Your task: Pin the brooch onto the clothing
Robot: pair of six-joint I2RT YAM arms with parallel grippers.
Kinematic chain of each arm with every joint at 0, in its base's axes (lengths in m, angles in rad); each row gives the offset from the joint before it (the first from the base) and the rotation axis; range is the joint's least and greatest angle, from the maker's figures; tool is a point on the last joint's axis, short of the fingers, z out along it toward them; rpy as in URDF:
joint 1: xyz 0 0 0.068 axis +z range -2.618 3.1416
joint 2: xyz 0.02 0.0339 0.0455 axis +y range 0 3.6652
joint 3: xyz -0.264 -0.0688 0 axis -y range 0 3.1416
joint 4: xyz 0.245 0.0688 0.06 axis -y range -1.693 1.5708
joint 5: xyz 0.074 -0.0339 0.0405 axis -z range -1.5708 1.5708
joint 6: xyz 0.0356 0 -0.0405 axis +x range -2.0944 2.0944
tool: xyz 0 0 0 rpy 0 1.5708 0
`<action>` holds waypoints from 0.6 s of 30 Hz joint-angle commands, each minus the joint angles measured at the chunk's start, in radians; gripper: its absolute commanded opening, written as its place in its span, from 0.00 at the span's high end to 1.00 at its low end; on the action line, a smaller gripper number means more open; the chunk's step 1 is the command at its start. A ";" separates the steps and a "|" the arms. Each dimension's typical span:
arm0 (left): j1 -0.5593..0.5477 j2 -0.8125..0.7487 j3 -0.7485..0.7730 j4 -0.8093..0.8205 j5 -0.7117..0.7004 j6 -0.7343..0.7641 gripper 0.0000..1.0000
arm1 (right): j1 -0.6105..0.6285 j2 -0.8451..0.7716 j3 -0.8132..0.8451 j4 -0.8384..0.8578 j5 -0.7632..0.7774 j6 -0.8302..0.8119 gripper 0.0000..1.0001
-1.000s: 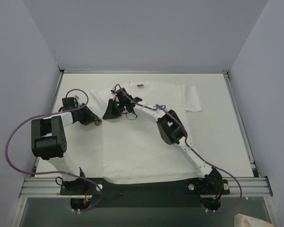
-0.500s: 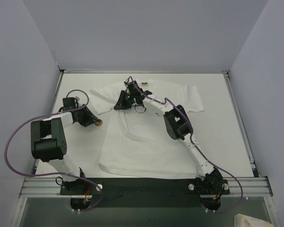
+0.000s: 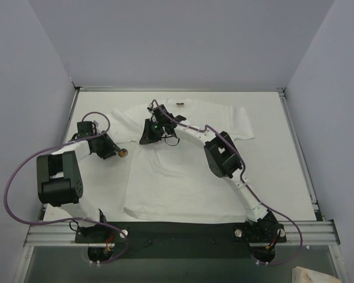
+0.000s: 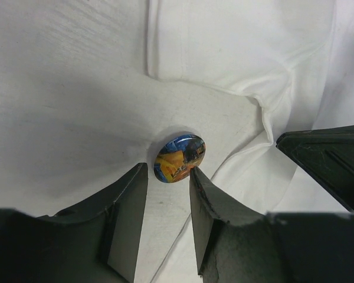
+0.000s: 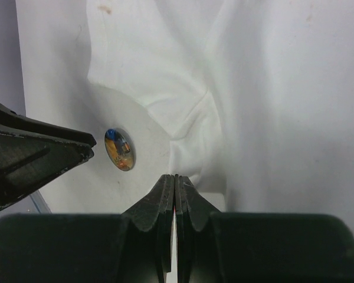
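The brooch (image 4: 179, 158) is a small round orange-and-blue disc lying flat on a white surface at the T-shirt's left edge. It also shows in the top view (image 3: 123, 152) and the right wrist view (image 5: 119, 149). My left gripper (image 4: 168, 174) is open with a narrow gap, its tips just short of the brooch, the right fingertip almost touching it; it sits beside the disc in the top view (image 3: 114, 151). My right gripper (image 5: 175, 177) is shut, with folds of the white T-shirt (image 5: 259, 88) gathering at its tips, near the shirt's left shoulder (image 3: 148, 133). The flower print is hidden.
The T-shirt (image 3: 183, 183) covers the middle of the table, its dark neck label (image 3: 180, 105) at the far side. My right arm (image 3: 221, 156) crosses over it. The left arm's purple cable (image 3: 15, 177) loops at the left, near the grey wall.
My right gripper moved from the shirt's left edge toward the collar, then back a little to the left shoulder, and the shirt's hem shifted away from the front rail. The left forearm pulled back slightly.
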 commanded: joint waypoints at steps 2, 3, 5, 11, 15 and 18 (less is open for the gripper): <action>-0.002 -0.048 0.000 -0.034 -0.012 0.029 0.55 | -0.004 -0.101 -0.006 -0.015 -0.019 -0.030 1.00; -0.002 -0.054 -0.001 -0.031 -0.007 0.025 0.55 | -0.001 -0.104 -0.008 -0.018 -0.021 -0.031 1.00; -0.002 -0.063 -0.010 -0.031 -0.005 0.025 0.57 | 0.000 -0.111 -0.013 -0.027 -0.024 -0.040 1.00; -0.028 -0.129 -0.007 -0.076 0.039 0.060 0.81 | 0.014 -0.156 -0.083 -0.061 -0.018 -0.070 1.00; -0.178 -0.195 -0.004 -0.132 -0.001 0.081 0.98 | -0.032 -0.215 -0.153 -0.057 -0.001 -0.051 1.00; -0.247 -0.215 -0.024 -0.158 -0.010 0.055 1.00 | -0.095 -0.271 -0.198 -0.041 0.005 -0.022 1.00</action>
